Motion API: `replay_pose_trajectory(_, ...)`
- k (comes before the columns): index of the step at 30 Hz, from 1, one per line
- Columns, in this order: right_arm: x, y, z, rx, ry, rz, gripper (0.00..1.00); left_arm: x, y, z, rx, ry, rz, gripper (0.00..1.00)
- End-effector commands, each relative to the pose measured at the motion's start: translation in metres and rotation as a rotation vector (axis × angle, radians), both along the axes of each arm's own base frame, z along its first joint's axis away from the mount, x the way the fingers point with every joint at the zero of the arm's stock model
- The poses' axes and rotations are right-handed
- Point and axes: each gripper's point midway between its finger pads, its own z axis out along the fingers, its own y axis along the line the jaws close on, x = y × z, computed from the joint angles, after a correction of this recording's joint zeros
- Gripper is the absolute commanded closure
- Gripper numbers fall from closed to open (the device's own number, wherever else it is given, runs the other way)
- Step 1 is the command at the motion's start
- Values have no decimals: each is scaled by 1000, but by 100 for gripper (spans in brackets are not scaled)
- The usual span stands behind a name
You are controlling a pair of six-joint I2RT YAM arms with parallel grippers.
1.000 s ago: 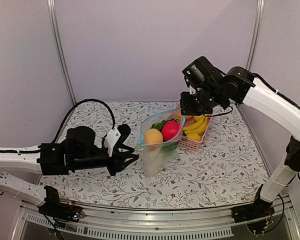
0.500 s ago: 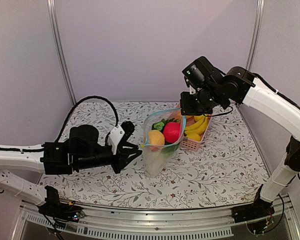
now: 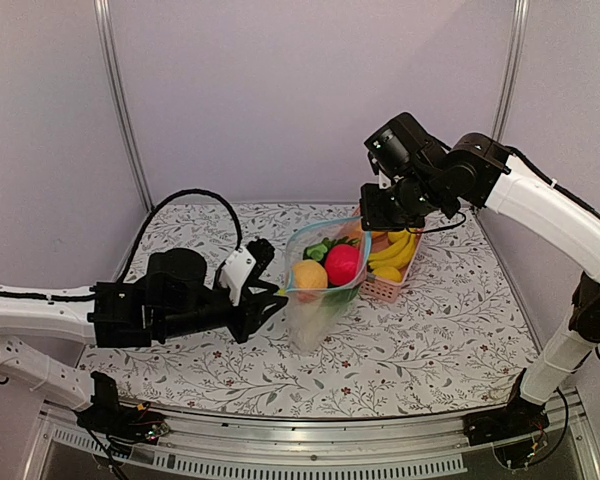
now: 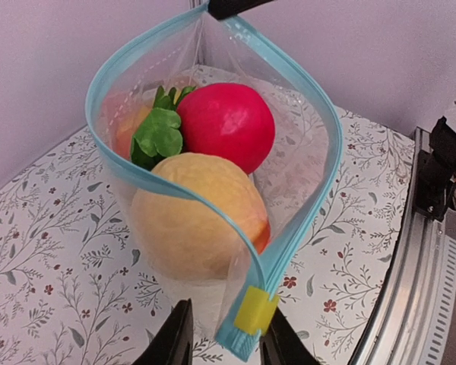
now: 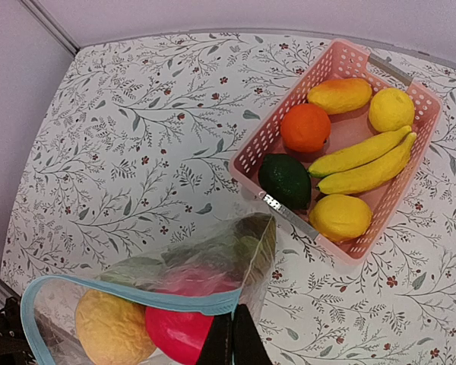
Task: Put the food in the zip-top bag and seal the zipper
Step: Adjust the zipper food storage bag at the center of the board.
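The zip-top bag [image 3: 315, 300] stands upright mid-table with its mouth open. Inside are the red-pink fruit [image 4: 226, 125], the peach-orange fruit [image 4: 186, 213] and the bok choy, of which the green leaves [image 4: 158, 135] show. The light-blue zipper [image 4: 319, 175] rings the mouth, with a yellow slider [image 4: 255, 310] at the near corner. My left gripper [image 4: 226, 336] is open, its fingers on either side of that corner, apart from it. My right gripper [image 5: 229, 338] is shut on the bag's far corner and holds it up; it also shows in the top view [image 3: 365, 222].
A pink slatted basket [image 5: 247, 152] holds bananas, lemons, an orange, an avocado and a mango, just right of and behind the bag [image 3: 400, 285]. The table's metal front rail [image 4: 418, 274] lies to the right in the left wrist view.
My left gripper has moved right, up to the bag's near corner. The bag has shifted slightly. The right arm has not moved.
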Motion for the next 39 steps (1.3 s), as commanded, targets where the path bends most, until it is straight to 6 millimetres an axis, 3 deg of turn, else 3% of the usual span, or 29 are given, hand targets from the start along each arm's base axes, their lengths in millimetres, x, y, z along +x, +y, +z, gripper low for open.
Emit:
replay_pose_trajectory(1, 0, 2, 7, 21, -14, 6, 100, 1, -2, 6, -11, 2, 28, 71)
replay_pose_trajectory(5, 1, 2, 7, 19, -16, 4, 100, -3, -3, 8, -35, 10, 4, 77)
replay_pose_trajectory(11, 1, 1, 8, 19, -19, 1, 100, -9, -1, 17, -82, -2, -27, 99)
replay_pose_trajectory(16, 2, -8, 27, 17, -69, -14, 100, -11, 11, 41, -77, -27, -27, 100)
replay_pose_trajectory(19, 3, -24, 46, -6, -120, -50, 100, -12, 18, 71, -91, -62, -34, 100)
replay_pose_trajectory(22, 4, -39, 52, -30, -152, -87, 100, -12, 21, 80, -98, -70, -49, 100)
replay_pose_trajectory(34, 6, -68, -1, -69, -59, -192, 97, -15, 3, 24, -6, 43, -194, 100)
replay_pose_trajectory(37, 5, -69, -2, -51, -52, -187, 78, -18, -5, 14, 23, 61, -234, 100)
replay_pose_trajectory(39, 5, -71, 2, -45, -63, -183, 57, -17, -8, 9, 38, 63, -242, 100)
